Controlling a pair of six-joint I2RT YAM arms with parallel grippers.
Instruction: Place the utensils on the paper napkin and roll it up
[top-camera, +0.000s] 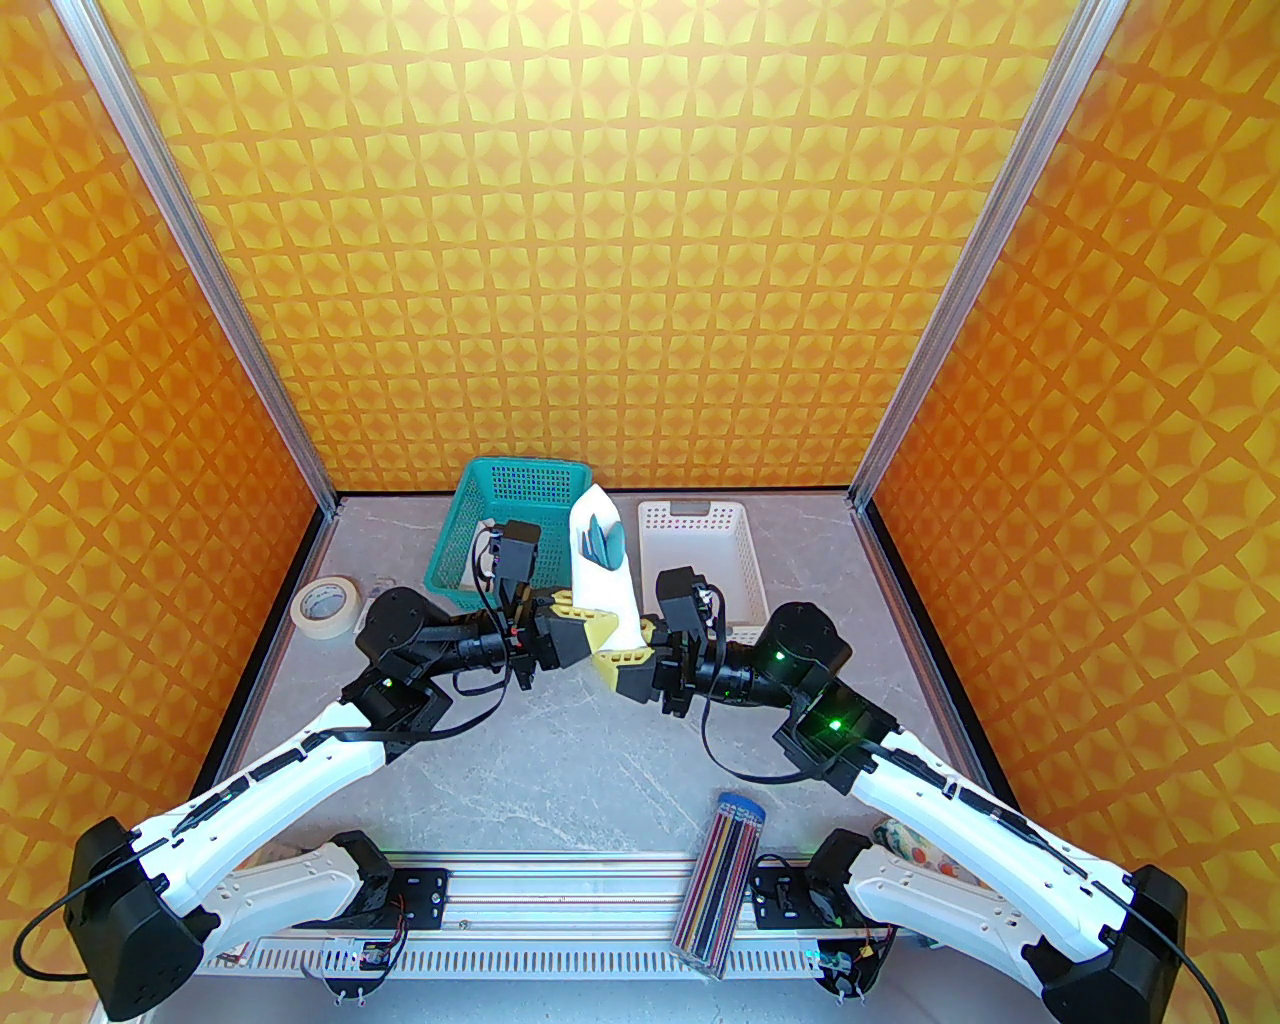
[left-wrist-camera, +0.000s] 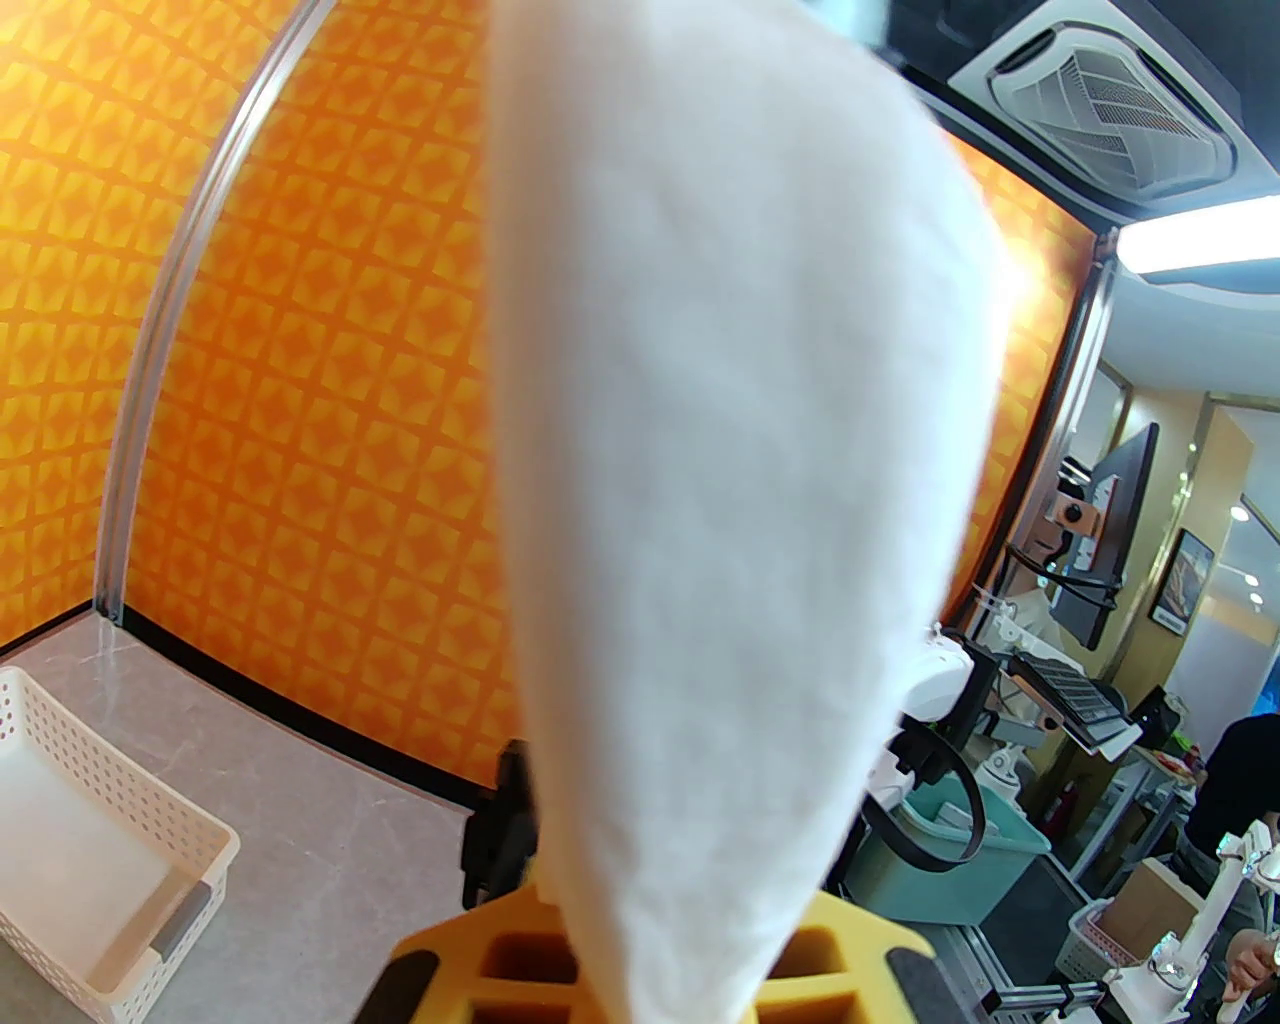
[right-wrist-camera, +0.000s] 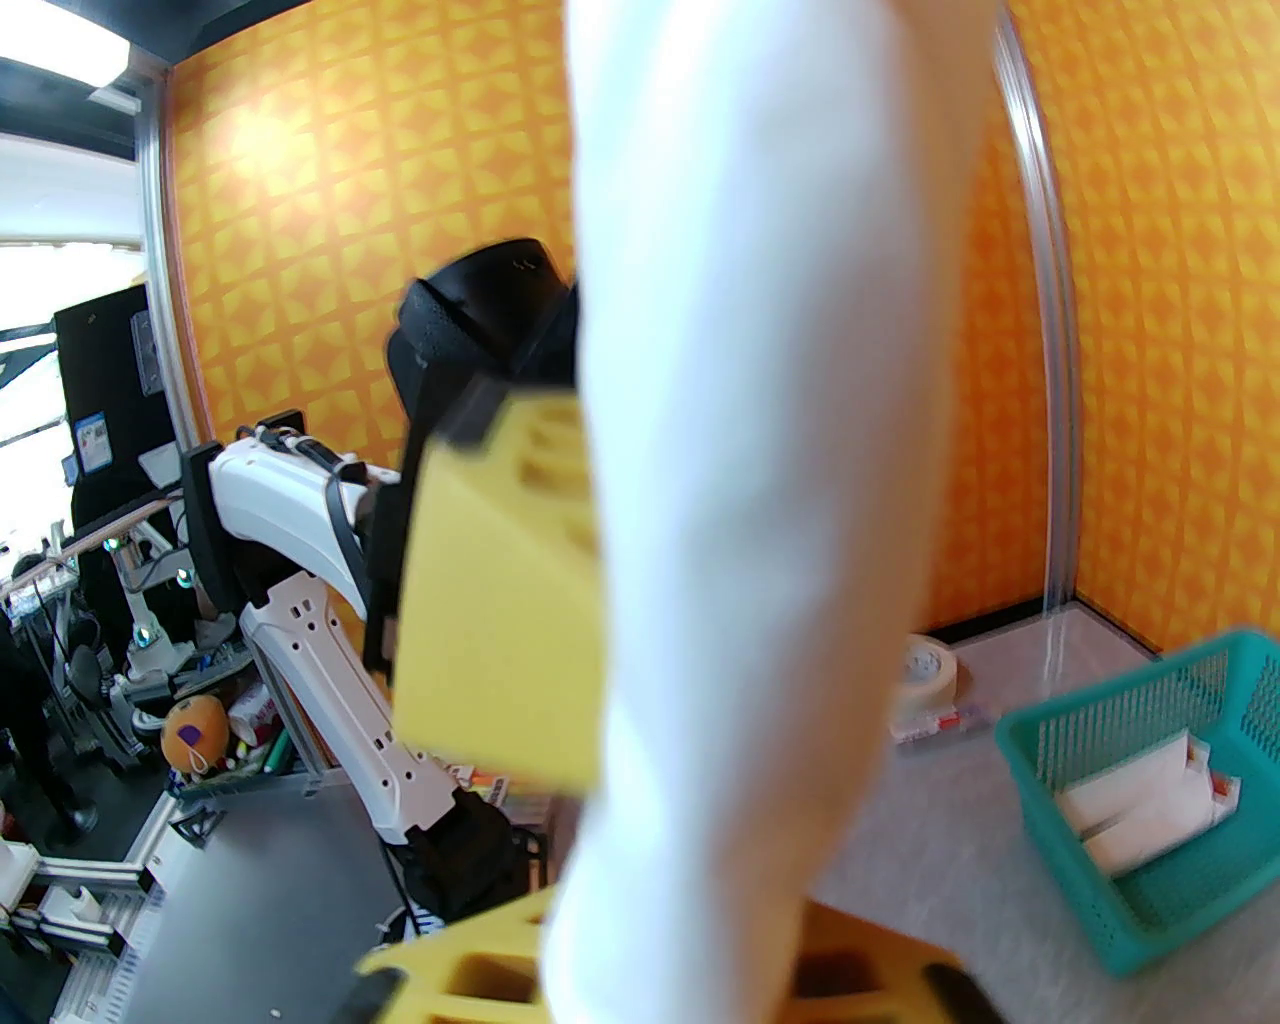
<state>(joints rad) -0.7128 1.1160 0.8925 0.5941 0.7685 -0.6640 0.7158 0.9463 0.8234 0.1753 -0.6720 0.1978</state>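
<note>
Left gripper (left-wrist-camera: 672, 965): clamped on paper napkin (left-wrist-camera: 740, 450), lower end.
Right gripper (right-wrist-camera: 672, 985): jaws partly spread about the roll; hold uncertain.
Axis: near upright, above table (top-camera: 600, 760).
Top view: utensils (top-camera: 603, 540) protrude from upper end.
Right wrist: teal basket (right-wrist-camera: 1150, 800) beyond.

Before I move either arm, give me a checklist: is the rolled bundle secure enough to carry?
1. Are the utensils inside the paper napkin: ok, teal tips poke from its upper end.
2. Hold of the left gripper: ok, closed on the roll's lower part.
3. Hold of the right gripper: cannot tell, the roll passes between its fingers but contact is unclear.
4. Roll's bottom end closed: cannot tell, hidden by the grippers.
5. Roll lifted off the table: ok.
</note>
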